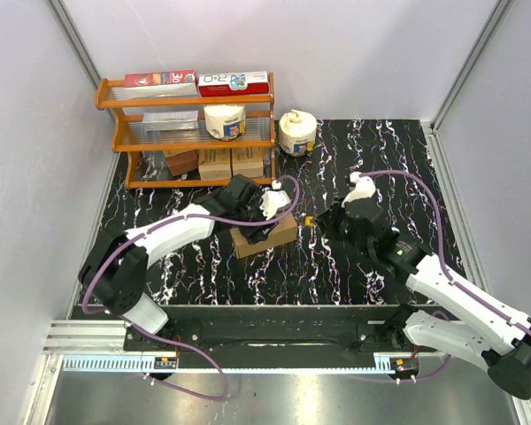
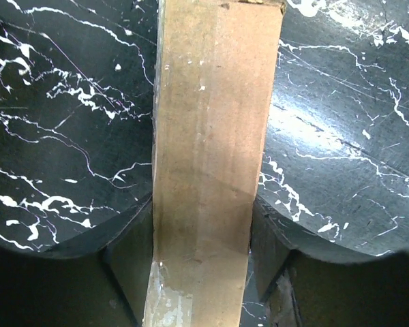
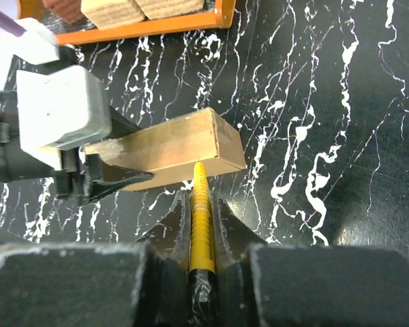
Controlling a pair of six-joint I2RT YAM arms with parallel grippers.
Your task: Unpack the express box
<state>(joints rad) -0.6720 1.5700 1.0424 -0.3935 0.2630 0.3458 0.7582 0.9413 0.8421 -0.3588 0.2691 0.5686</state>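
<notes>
One express box (image 1: 285,232), left fingers (image 2: 131,272) clamping edges, right fingers (image 3: 233,233) holding tool (image 3: 201,218)

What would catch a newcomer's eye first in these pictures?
The left gripper clamped across the brown express box at mid-table. Then the right gripper, shut on a yellow tool whose tip points at the box's end. At back left stands an orange rack of cartons and rolls.
</notes>
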